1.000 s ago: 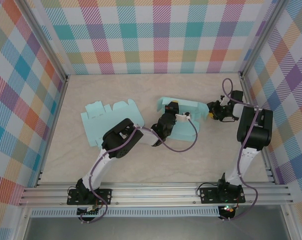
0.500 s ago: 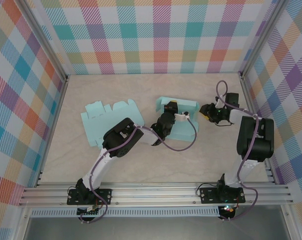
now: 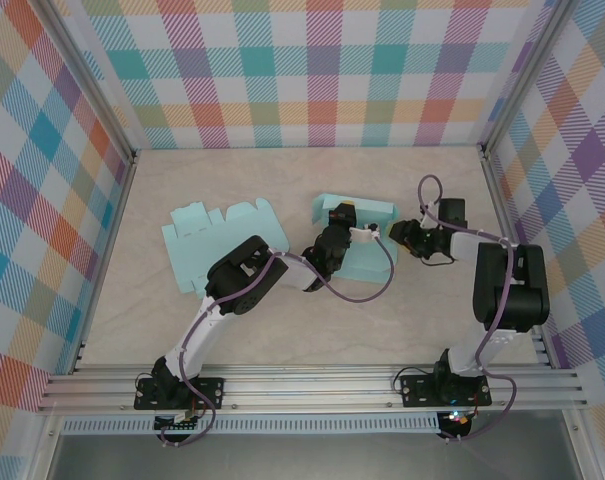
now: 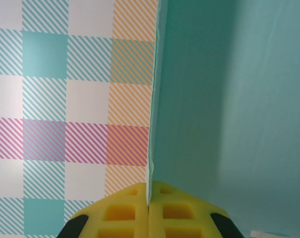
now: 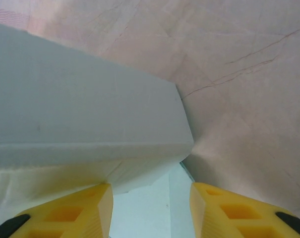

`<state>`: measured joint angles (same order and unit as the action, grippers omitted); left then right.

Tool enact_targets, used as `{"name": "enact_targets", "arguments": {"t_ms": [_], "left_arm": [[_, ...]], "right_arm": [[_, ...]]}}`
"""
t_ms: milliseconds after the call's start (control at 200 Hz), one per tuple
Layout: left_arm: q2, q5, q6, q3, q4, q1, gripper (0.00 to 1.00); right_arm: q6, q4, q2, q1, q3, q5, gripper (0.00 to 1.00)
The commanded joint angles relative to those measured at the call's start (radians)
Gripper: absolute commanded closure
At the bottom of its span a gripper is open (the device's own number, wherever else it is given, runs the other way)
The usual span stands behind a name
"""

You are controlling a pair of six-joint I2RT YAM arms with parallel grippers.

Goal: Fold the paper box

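The teal paper box (image 3: 374, 262) lies partly folded mid-table, one wall raised. My left gripper (image 3: 338, 216) is at its raised back wall. In the left wrist view that gripper (image 4: 149, 201) has its yellow pads shut on the thin edge of an upright teal panel (image 4: 229, 99). My right gripper (image 3: 403, 236) is at the box's right end. Seen from the right wrist, it (image 5: 150, 192) stands open astride the box's corner. A pale flap (image 5: 80, 114) rests against its left finger (image 5: 90, 208), with the teal sheet below.
A second teal cardboard blank (image 3: 222, 240) lies flat to the left of the box. The left arm's purple cable (image 3: 357, 295) loops over the box's front edge. Plaid walls enclose the beige table (image 3: 282, 330), and the right wall's rail (image 3: 512, 230) is close behind the right arm.
My right gripper has moved a little left at the box's right end, and its jaws have widened. The left gripper and the box have stayed put.
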<state>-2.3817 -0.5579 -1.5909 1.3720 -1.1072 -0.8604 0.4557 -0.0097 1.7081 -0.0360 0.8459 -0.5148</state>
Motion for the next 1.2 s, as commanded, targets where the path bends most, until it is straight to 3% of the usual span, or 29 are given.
{"name": "enact_targets", "arguments": {"t_ms": [0, 485, 1195], "left_arm": [[-0.015, 0.026, 0.006, 0.002, -0.024, 0.008, 1.00], [-0.010, 0.052, 0.013, -0.016, -0.020, 0.006, 1.00], [0.002, 0.095, 0.033, -0.017, 0.049, 0.006, 1.00]], "right_arm": [[-0.033, 0.083, -0.029, 0.020, -0.016, 0.032, 0.54], [-0.058, 0.098, 0.012, 0.066, 0.071, 0.216, 0.54], [-0.069, 0.305, 0.037, 0.157, 0.034, 0.471, 0.57]]}}
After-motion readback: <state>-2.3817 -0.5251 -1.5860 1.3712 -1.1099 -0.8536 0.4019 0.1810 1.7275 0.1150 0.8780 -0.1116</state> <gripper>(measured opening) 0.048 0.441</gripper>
